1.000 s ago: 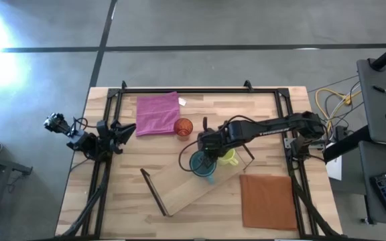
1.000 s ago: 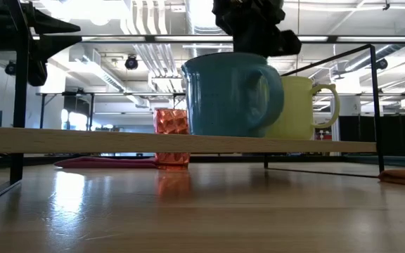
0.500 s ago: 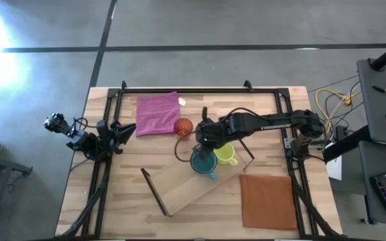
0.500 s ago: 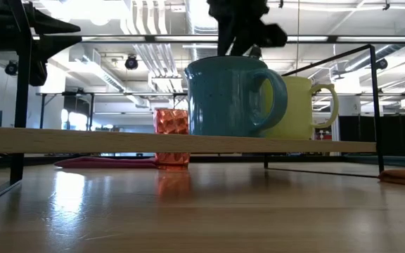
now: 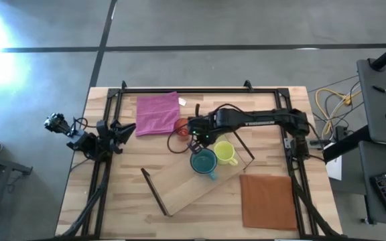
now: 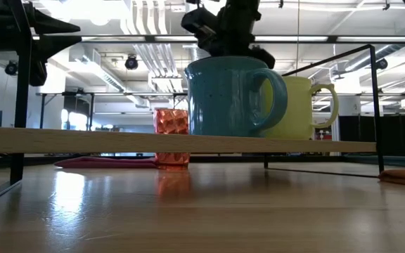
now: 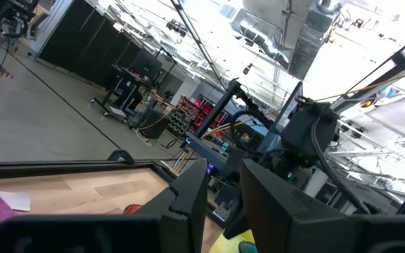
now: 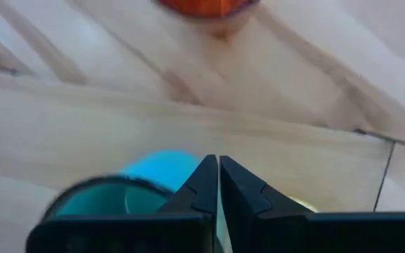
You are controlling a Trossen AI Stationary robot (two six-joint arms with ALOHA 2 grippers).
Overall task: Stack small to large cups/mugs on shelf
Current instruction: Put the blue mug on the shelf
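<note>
**High view to wrist views: two mugs on shelf, orange cup still on tabletop**

High view: teal mug (image 5: 203, 161) and yellow-green mug (image 5: 226, 154) stand side by side on the wooden shelf (image 5: 179, 191), which lies diagonally across the tabletop (image 5: 122, 194). Small orange-red cup (image 5: 182, 126) sits off the shelf, on the tabletop beside the pink cloth (image 5: 157, 113). Right gripper (image 5: 194, 130) is above the zone between cup and teal mug. Left gripper (image 5: 120, 130) waits at the left table edge. Brown mat (image 5: 268, 201) lies at front right.

Low view: teal mug (image 6: 232, 96) in front, yellow-green mug (image 6: 306, 105) behind, cup (image 6: 171, 137) beyond the plank.

Left wrist view: left gripper fingers nearly closed, holding nothing.

Right wrist view: right gripper (image 8: 218, 184) fingers pressed together, holding nothing; teal mug rim (image 8: 111, 193) below, cup (image 8: 209, 7) ahead.

Judgement: next is pushing the teal mug toward the front with closed fingers, then fetching the cup. Open the fingers well before descending, straddle the cup wall squarely, close gently, since the cup looks light and may tip. Set it beside the yellow-green mug.

Writing: lettering on the right arm, reading TROSSEN.
</note>
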